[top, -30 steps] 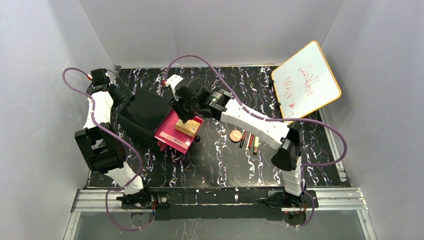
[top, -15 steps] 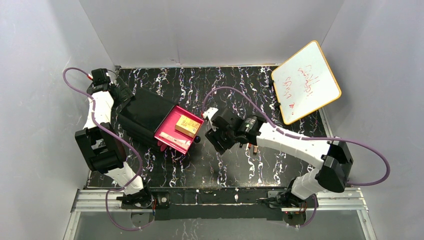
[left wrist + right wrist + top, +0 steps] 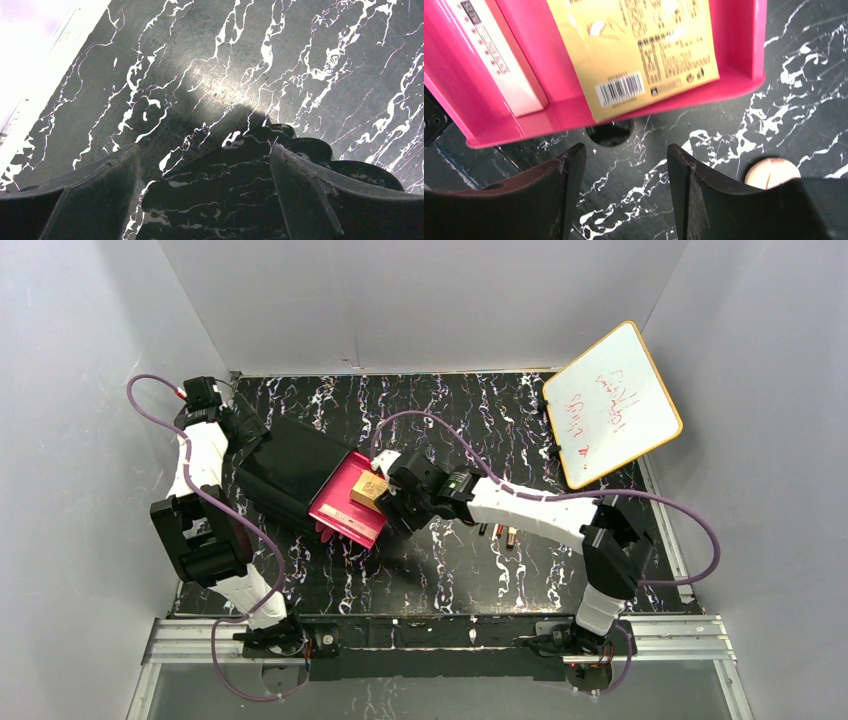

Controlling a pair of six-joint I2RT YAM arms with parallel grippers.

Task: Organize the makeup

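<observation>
The yellow boxy packet (image 3: 368,490) lies in the open pink drawer (image 3: 338,504) of the black box (image 3: 290,465). In the right wrist view the packet (image 3: 634,45) lies beside a white and pink packet (image 3: 499,60) in the drawer (image 3: 758,40). My right gripper (image 3: 393,508) is open and empty, low over the table just in front of the drawer's black knob (image 3: 609,134); it shows in its own view (image 3: 625,150). The round peach compact (image 3: 772,172) lies to its right. Thin pencils (image 3: 499,532) lie beside the arm. My left gripper (image 3: 243,440) is open, its jaws over bare table at the back left.
The orange-rimmed whiteboard (image 3: 612,405) leans at the back right. Grey walls close in the left, back and right sides. The right arm (image 3: 530,508) stretches across the middle of the black marbled table (image 3: 450,580) and hides the compact from above.
My right gripper left the yellow packet in the drawer, swung out to the right over the table, then came back low in front of the drawer. The left arm has not moved.
</observation>
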